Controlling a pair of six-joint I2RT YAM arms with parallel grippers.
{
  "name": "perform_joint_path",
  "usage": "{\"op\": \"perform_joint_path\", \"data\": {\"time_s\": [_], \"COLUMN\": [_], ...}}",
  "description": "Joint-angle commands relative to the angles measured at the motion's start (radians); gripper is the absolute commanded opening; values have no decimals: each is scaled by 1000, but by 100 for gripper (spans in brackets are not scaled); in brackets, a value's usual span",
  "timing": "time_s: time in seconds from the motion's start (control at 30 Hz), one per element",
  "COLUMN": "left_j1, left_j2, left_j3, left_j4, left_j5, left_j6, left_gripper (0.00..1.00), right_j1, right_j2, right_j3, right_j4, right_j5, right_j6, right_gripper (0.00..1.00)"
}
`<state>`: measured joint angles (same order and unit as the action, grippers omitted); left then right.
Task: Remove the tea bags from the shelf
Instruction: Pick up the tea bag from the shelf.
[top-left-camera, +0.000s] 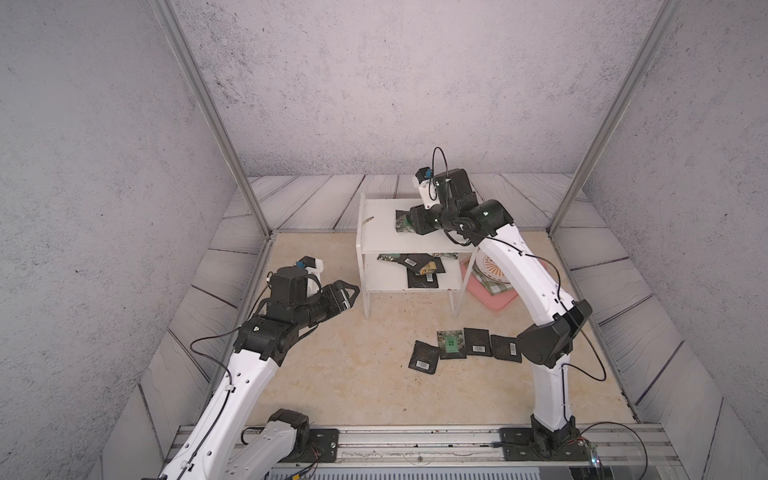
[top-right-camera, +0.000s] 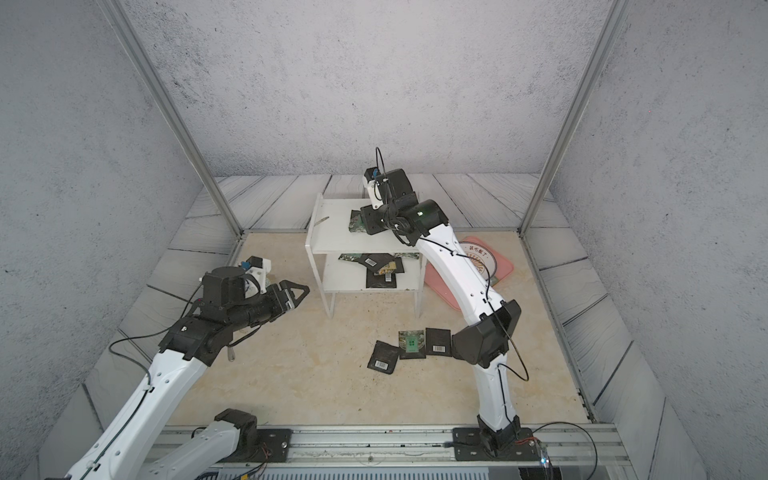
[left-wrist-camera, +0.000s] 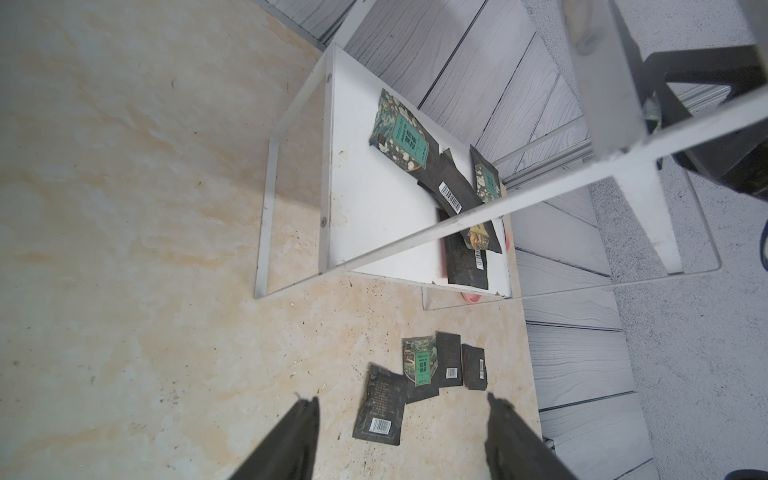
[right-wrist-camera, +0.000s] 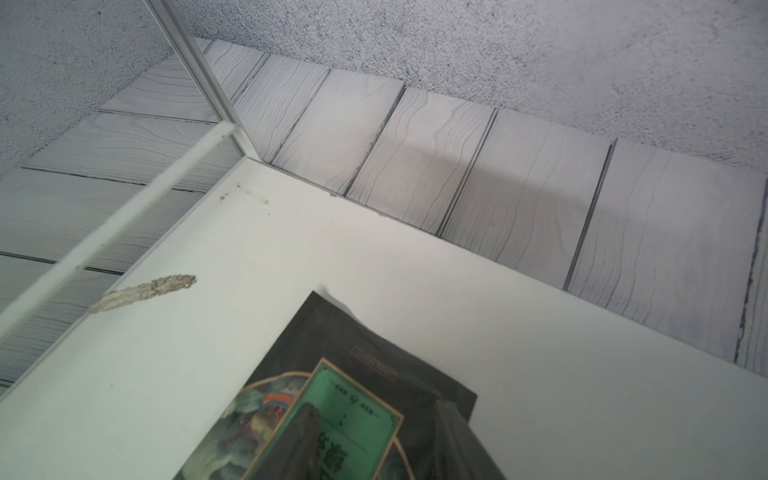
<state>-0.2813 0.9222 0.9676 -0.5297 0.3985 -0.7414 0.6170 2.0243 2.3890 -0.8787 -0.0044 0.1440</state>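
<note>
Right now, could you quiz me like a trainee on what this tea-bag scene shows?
1. True or false: the top tier of the shelf is already cleared.
2. Which arm reaches over the top tier: A left, B right?
3. How many tea bags lie on the table in front of the shelf?

Key:
1. False: a green-labelled tea bag lies there, under the right gripper.
2. B. The left gripper hovers beside the shelf, fingers apart, empty.
3. Four, in a cluster of tea bags.

Beige floor – shelf, four tea bags.
</note>
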Motion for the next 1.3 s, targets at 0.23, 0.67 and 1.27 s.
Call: {"op": "perform_joint_path", "data": {"time_s": [0.23, 0.67, 1.27], "left_j1": [11, 11, -216], "left_j2": [-10, -25, 57], "left_j3": [20, 38, 170], "left_j4": [20, -3, 69], "left_j5": [17, 17, -118], "left_j6": [-12, -16, -69], "left_gripper": [68, 68, 67], "right_j1": [4, 33, 37], "right_j2": [-89, -127, -219], "right_j3": [-78, 1, -176], "right_j4": [-236, -247, -175], "right_j5": [103, 59, -64], "right_j6": [-30, -25, 34], "right_gripper": [55, 67, 53]}}
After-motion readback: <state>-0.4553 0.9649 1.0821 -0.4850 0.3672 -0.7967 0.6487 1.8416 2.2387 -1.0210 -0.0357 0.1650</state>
